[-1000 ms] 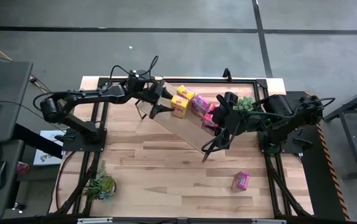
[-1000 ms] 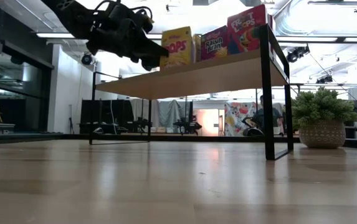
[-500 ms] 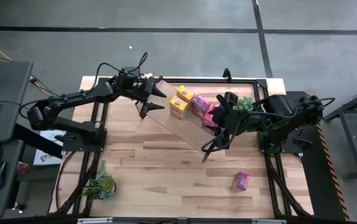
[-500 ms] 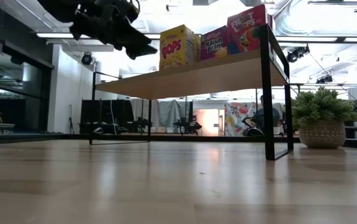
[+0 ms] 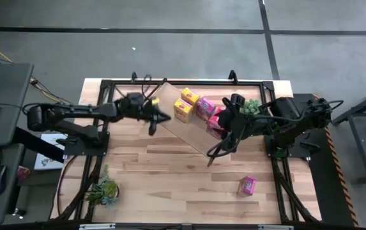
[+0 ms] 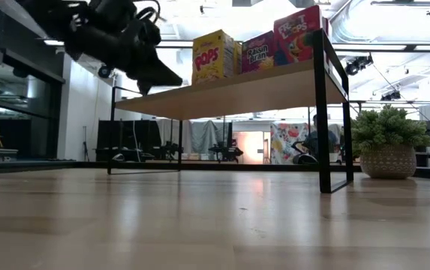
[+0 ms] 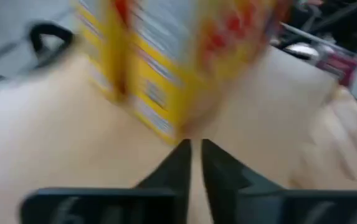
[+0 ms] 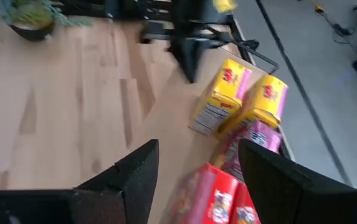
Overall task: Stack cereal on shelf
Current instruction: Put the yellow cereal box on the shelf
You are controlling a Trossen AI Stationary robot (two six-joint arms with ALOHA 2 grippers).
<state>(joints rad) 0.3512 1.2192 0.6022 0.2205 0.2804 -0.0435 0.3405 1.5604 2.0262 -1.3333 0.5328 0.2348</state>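
Observation:
The shelf [image 5: 181, 128] stands slantwise on its black legs [image 6: 323, 112] on the table. Several cereal boxes stand on it: two yellow [image 5: 183, 110] [image 5: 190, 97], pink [image 5: 204, 107] and red [image 5: 214, 121]. The low view shows a yellow box [image 6: 213, 56], a pink one [image 6: 258, 51] and a red one [image 6: 299, 34]. Another pink box [image 5: 246, 185] lies on the tabletop at the near right. My left gripper [image 5: 165, 117] [image 6: 168, 77] [image 7: 195, 155] hangs shut and empty just left of the yellow boxes [image 7: 166, 68]. My right gripper [image 5: 216, 152] [image 8: 197, 180] waits open above the shelf's right end.
A potted plant [image 5: 253, 105] [image 6: 383, 146] stands at the far right beside the shelf. Another plant [image 5: 103, 190] sits at the near left corner. Bare tabletop [image 5: 170, 172] lies in front of the shelf. Black rails [image 5: 106, 83] frame the table.
My left gripper has drawn back from the yellow boxes toward the table's near left and sunk a little. Its fingers, open before, have shut on nothing. The boxes stay standing on the shelf.

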